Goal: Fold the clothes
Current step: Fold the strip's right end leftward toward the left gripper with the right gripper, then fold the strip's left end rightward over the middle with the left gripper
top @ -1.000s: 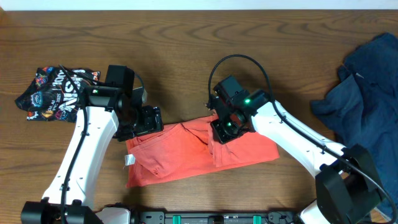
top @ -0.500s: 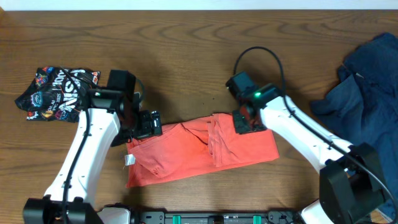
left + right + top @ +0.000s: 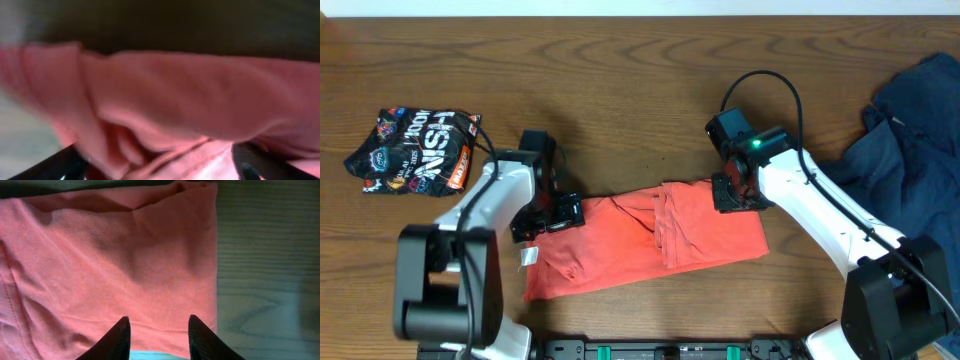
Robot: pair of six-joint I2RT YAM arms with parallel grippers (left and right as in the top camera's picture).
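The coral-red T-shirt (image 3: 710,240) of the clothes lies as a rough folded rectangle at the table's front middle, its print hidden. The dark navy garment (image 3: 910,130) is heaped at the right edge. My left gripper (image 3: 556,212) sits at the shirt's upper left corner. The left wrist view is blurred: red cloth (image 3: 165,100) fills it, and the left gripper (image 3: 157,165) has its jaws wide apart with cloth lying between them. My right gripper (image 3: 738,192) hovers over the shirt's upper right corner. In the right wrist view it (image 3: 159,330) is open above flat red cloth (image 3: 115,255), holding nothing.
A small black bundle (image 3: 415,150) with white and orange lettering lies at the far left. A white tag (image 3: 528,257) pokes out at the shirt's left edge. Bare wood (image 3: 265,270) shows right of the shirt's edge.
My right gripper has moved from the shirt's middle fold to its upper right corner and opened a little. The left gripper stays at the left corner, its arm swung lower.
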